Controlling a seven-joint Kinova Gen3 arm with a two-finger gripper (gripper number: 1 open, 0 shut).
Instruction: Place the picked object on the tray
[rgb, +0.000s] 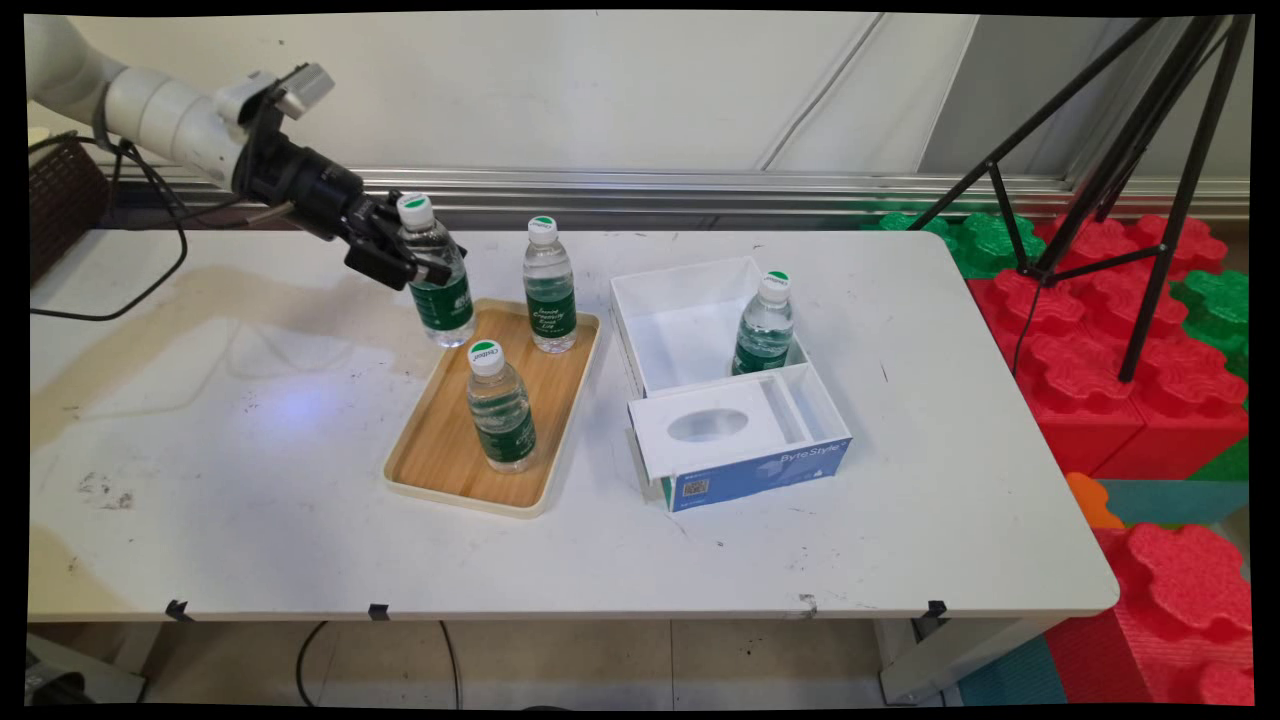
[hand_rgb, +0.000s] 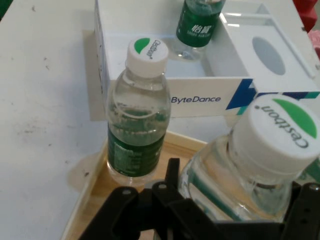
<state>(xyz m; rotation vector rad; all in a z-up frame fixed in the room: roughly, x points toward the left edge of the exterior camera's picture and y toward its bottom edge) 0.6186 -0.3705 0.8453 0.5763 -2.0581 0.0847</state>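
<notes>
Nearest the camera on my screen is the bare front of the white surface (rgb: 300, 540), then the wooden tray (rgb: 450, 455) with one water bottle (rgb: 500, 408) upright at its near end. Further back and to the left, the gripper (rgb: 412, 257) is clamped round a second bottle (rgb: 437, 285) — upright, long axis vertical, held round the middle of its body, well below its white-and-green cap, with its base at the tray's far left corner. I cannot tell whether that base rests on the tray or hangs just clear of it. In the hand view the held bottle fills the lower right, cap (hand_rgb: 280, 131) cut by the frame edge, and the black linkage hides its lower body, so finger contact is not directly visible. A third bottle (rgb: 549, 285) stands just beside it on the tray's far end, apart but near. Beyond, to the right, an open white box (rgb: 690, 300) lettered ByteDance holds a fourth bottle (rgb: 765, 325) against its right wall — its top is cropped in the hand view. Furthest off stand a black tripod (rgb: 1150, 190) and red foam blocks (rgb: 1090, 350).
</notes>
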